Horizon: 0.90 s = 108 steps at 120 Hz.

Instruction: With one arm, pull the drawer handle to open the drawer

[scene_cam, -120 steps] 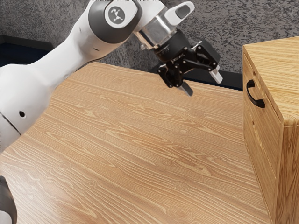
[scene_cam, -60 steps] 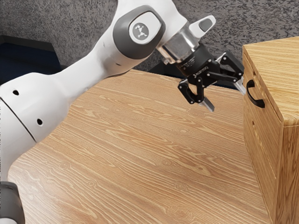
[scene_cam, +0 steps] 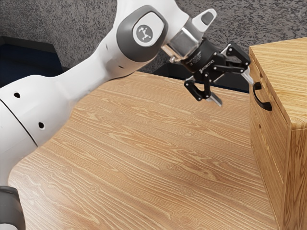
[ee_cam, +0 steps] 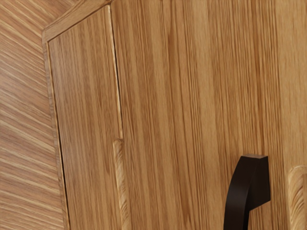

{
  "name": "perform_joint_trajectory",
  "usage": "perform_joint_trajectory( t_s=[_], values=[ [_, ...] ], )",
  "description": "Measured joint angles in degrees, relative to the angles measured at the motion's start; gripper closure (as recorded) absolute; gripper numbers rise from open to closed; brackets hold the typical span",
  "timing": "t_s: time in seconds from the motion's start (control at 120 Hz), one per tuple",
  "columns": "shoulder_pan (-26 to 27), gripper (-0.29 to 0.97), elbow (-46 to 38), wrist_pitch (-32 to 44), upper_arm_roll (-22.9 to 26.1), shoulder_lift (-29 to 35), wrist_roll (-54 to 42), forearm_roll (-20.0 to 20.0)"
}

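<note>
The black pincer (scene_cam: pixel 232 89) is spread wide and grips nothing (both fingers bare). It hovers above the wooden counter (scene_cam: pixel 144 143), just beside the black drawer handle (scene_cam: pixel 261 96), which is mounted on the front of the wooden cabinet (scene_cam: pixel 283 72).

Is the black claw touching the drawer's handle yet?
Apart. The exterior view shows the open gripper short of the handle, with bare wood between them.

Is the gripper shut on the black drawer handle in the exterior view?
No, the gripper stands open to the exterior view's left of the black handle, holding nothing.
</note>
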State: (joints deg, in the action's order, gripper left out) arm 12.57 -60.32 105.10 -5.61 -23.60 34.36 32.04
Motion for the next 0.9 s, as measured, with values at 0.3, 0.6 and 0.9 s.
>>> perform_joint_trajectory(
  t_s=[0.3, 0.6, 0.9],
  values=[
    [0.00, 0.02, -0.31, 1.13, -0.08, -0.85, 1.71, -0.04],
    [0.03, 0.02, -1.27, 3.06, 0.45, -1.75, 3.19, -0.21],
    [0.31, 0.02, -2.76, 3.63, 0.29, -0.63, 4.25, -0.34]
  ],
)
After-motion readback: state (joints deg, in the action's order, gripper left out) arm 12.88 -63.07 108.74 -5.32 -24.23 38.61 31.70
